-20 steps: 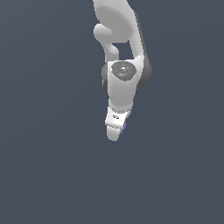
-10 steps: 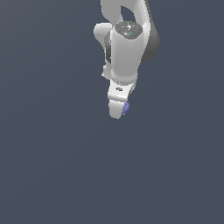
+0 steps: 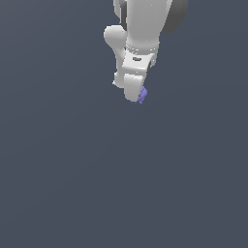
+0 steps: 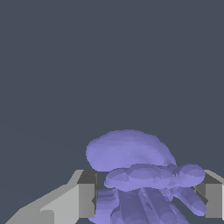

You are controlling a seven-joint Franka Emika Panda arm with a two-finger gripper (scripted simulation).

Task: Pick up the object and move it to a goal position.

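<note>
**Periwinkle clump pinched and carried upward**

White and grey hand (image 3: 135, 97), pinching the tiny periwinkle, lumpy, faceted object (image 3: 142, 94) between two pale fingers (image 4: 83, 194). Seen from the wrist, the same object (image 4: 131, 153) bulging out past the fingertips, wedged between both pads, a rounded lobe in front and thinner stalk-like lumps trailing back into the grip. In the exterior view, only a small purple edge showing at the fingertip, on the exterior view's right side of the hand.

Shifted since a second ago: hand and white robot arm (image 3: 143, 29) now higher in the exterior view and slightly further toward its right, more of the arm cut off by the frame edge, the clump riding along without slipping. Looks like a secure grasp and a carry well under way, so pick-up judged done and transport in progress.

Plain dark slate-blue surface (image 3: 72, 184) all around, with no goal marker visible, so remaining travel cannot be told.
</note>
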